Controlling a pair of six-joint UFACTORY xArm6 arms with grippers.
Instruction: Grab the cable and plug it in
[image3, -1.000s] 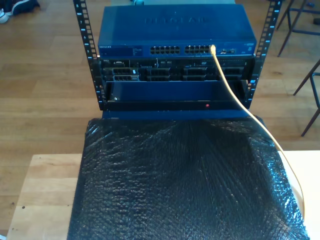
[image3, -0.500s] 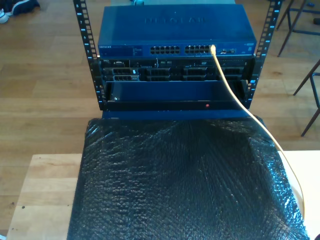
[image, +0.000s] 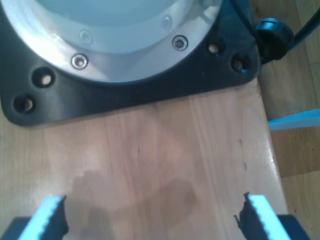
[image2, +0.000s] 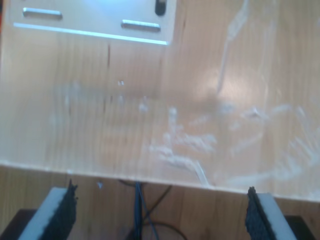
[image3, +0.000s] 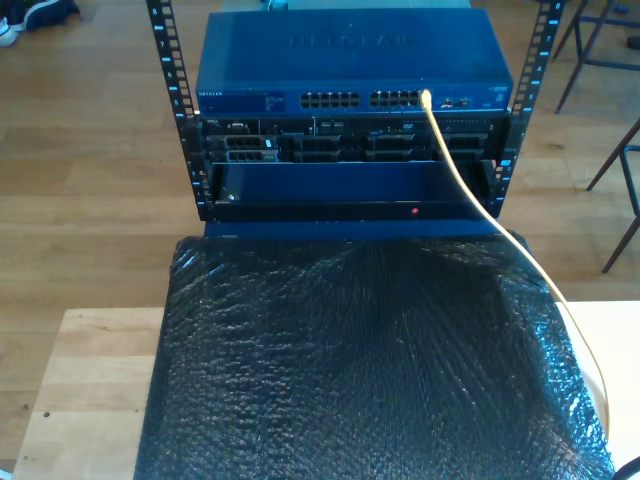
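Note:
The yellow cable (image3: 470, 195) runs in the exterior view from that view's lower right, over the black plastic sheet, up to the blue network switch (image3: 350, 60). Its plug (image3: 426, 98) sits in a port at the right end of the port row. My first gripper (image: 152, 217) is open over bare wooden tabletop with nothing between its fingers (image: 50, 217). My second gripper (image2: 160, 212) is open too, hovering past a wooden table edge, with nothing held between its fingers (image2: 57, 210).
The switch tops a black rack (image3: 170, 110) holding server units (image3: 350, 145). Black plastic sheet (image3: 370, 370) covers the table (image3: 90, 380). A black arm base plate (image: 125, 95) lies ahead of my first gripper. Dark wires (image2: 140, 210) hang below my second gripper. Chair legs (image3: 620, 170) stand at the exterior view's right.

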